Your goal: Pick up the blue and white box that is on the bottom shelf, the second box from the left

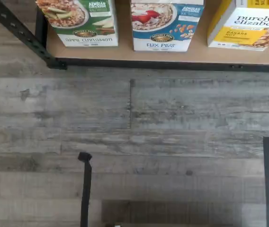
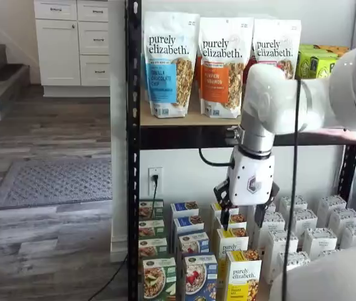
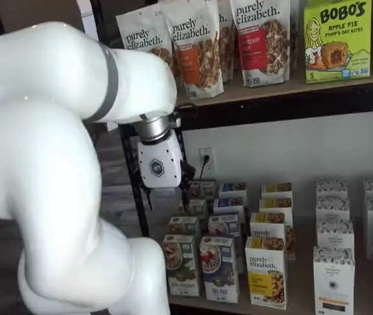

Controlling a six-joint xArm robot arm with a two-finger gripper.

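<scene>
Grey wood-plank flooring (image 1: 134,127) fills most of the wrist view, with the bottom shelf (image 1: 172,64) at its edge; on it the blue and white box (image 1: 165,23) is seen standing between a green-fronted box (image 1: 82,21) and a yellow box (image 1: 248,26). In a shelf view the pincer (image 2: 246,216) is seen hanging well above the front row, where the same box (image 2: 197,276) stands untouched. In a shelf view the pincer (image 3: 167,187) is shown face-on, its two fingers wide apart. Nothing is held; the descent, the grasp and the lift are judged still to be done.
</scene>
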